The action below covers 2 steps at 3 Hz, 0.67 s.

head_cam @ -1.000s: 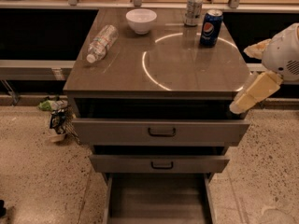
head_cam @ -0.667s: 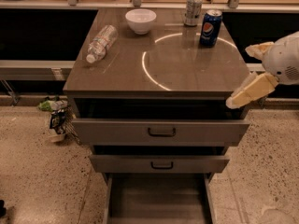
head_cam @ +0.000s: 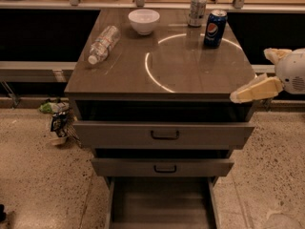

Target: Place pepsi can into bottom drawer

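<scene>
**Gripper hanging open at the cabinet's right edge, pepsi can standing on top**

The arm is coming into view from the right border. Only its rounded white wrist housing is showing, and that is sitting beside the cabinet's right front corner. The gripper (head_cam: 250, 75) is pointing leftward toward the cabinet, with its two cream fingers (head_cam: 257, 89) spreading well apart and holding nothing. The lower one is stretching over the corner of the cabinet top (head_cam: 119, 75), and the upper one is sticking up behind the housing.

The pepsi can (head_cam: 215, 28) is standing upright near the back right of the top, up and to the left of the gripper and clear of both fingers. The bottom drawer (head_cam: 162, 204) is sitting pulled out below and to the left of the gripper, showing its flat grey floor.

Counting from the left, one clear plastic bottle (head_cam: 102, 44) is lying on its side and one white bowl (head_cam: 144, 20) is resting near the back edge. Two cans are standing: a silver can (head_cam: 197, 9) and, just to its right and a little forward, the blue one. A bright ring of light is reflecting off the brown surface in front of them. Three drawers are stacking below. The top drawer (head_cam: 164, 135) and middle drawer (head_cam: 164, 167), each with a dark handle, are sitting only slightly out.
</scene>
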### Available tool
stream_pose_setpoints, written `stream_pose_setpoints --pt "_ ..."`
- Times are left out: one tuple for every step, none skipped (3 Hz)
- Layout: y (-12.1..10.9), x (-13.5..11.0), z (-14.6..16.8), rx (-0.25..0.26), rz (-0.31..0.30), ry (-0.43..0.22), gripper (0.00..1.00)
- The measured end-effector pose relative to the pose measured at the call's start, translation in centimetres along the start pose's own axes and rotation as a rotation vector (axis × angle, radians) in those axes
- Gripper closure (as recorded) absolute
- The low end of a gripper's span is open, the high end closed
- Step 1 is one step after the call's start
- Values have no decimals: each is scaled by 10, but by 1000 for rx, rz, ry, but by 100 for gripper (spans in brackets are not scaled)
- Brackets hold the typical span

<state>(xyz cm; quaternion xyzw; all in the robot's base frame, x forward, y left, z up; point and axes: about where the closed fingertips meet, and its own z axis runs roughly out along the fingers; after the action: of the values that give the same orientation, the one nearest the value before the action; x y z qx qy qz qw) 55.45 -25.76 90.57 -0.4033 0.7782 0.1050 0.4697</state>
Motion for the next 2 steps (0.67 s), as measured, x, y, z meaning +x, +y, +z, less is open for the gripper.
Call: stream_pose_setpoints --pt "-20 -11 3 69 83 -81 0" --pt "-19 -11 5 68 88 -82 0"
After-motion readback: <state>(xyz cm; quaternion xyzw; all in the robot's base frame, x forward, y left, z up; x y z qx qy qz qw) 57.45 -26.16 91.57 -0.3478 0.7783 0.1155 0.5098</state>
